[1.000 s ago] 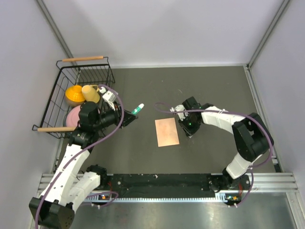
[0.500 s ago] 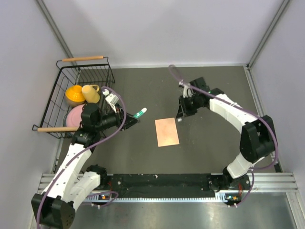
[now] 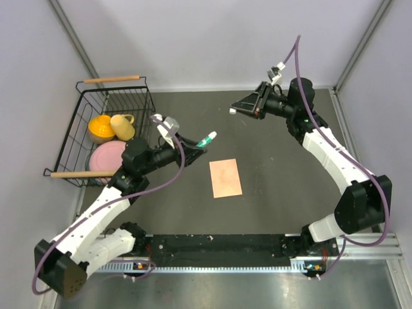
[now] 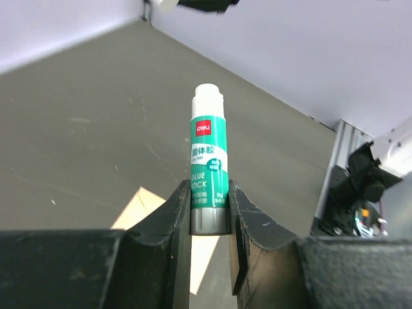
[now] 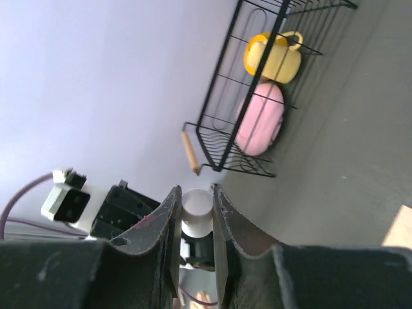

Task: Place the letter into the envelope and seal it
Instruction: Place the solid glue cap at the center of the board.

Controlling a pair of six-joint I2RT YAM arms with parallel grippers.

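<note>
"Down on the worktop [image 3: 290, 193], between the two arms, is that the envelope [image 3: 225, 178]?"

"Yes. Peach, lying flat, nothing touching it."

"And the left claw [image 4: 207, 196]?"

"Clenched on a green-and-white glue stick [image 4: 208, 141], its white tip pointing away from the claw, up off the surface."

"The right claw [image 5: 196, 190]?"

"High up near the back wall, pinching a small white cap [image 5: 196, 207] between its fingers, well apart from the envelope."

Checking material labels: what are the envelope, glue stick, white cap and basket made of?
Envelope: matte salmon paper, flat. Glue stick: smooth plastic, probably, green printed label. White cap in the right gripper: likely plastic. Basket: black wire, probably coated metal; wooden handles.
</note>
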